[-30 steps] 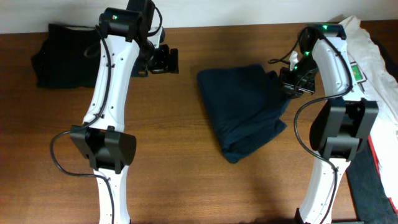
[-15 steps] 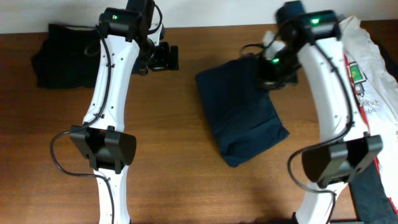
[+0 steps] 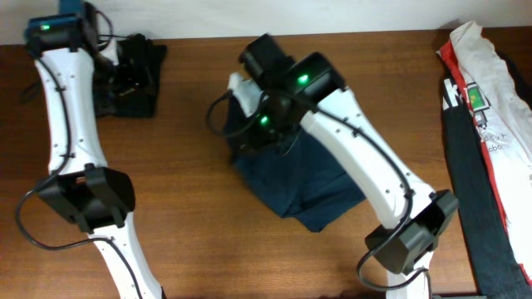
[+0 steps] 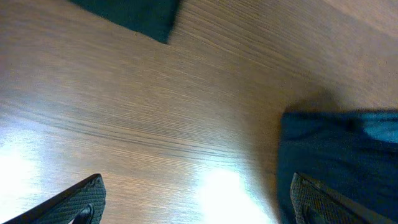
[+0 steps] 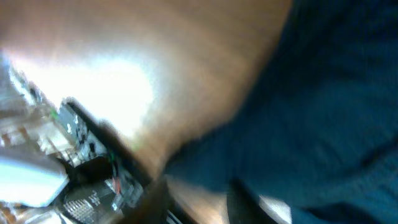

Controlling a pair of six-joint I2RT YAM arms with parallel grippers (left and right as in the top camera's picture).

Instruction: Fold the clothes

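Navy-blue garment, bunched at the centre of the table. The right gripper sits at its upper-left corner, and blur hides whether its jaws are closed. The left gripper, fingers spread wide and empty, hangs above bare table between the black garment at far left and the navy one.

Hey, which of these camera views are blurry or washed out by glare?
Right wrist view: heavy blur smears the dark navy-blue cloth garment, with white glare upper left; left wrist view: slightly soft, bright glare patches on the brown wooden table; overhead view: sharp except for the blurred moving arms and grippers, evenly lit.
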